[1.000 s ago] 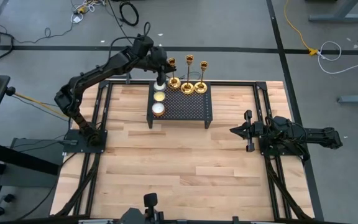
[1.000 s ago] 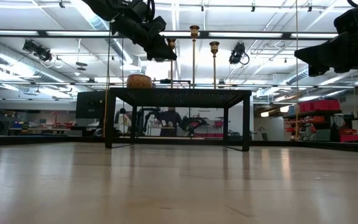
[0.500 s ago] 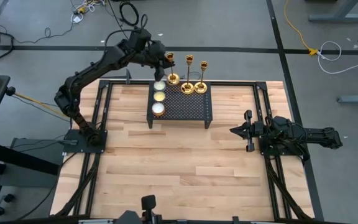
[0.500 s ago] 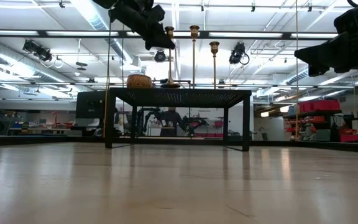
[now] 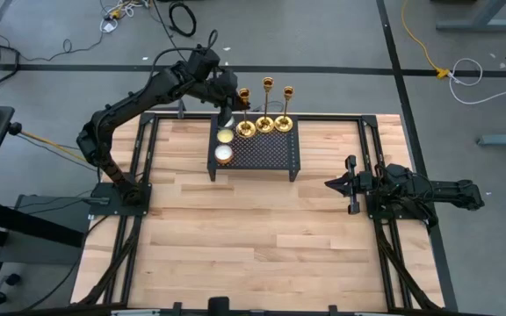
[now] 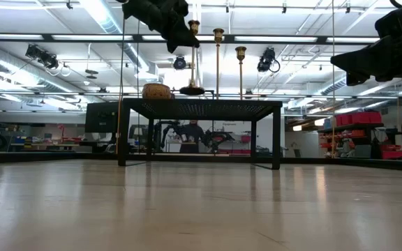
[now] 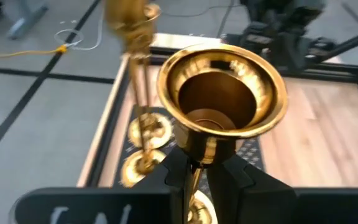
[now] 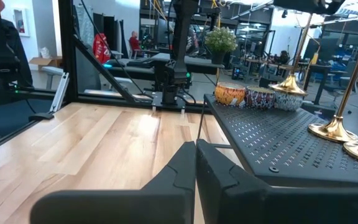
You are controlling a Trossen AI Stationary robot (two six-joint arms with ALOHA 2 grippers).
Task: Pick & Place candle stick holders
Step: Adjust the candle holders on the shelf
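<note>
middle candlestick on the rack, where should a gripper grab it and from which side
Grip the middle candlestick on its thin stem just under the cup, coming in level from the table's far edge. It stands upright on the black mesh rack, its flared base too wide to pinch, with neighbours close on both sides. The left gripper holds the left candlestick under its cup too, but from the left and tilted downward.

Apart from the word "Equipment" on the back wall, no text, label, brand, number or sign can be read in any of the views. The shelves and equipment in the room behind the table carry coloured patches, but these are too small and blurred to make out as writing.
</note>
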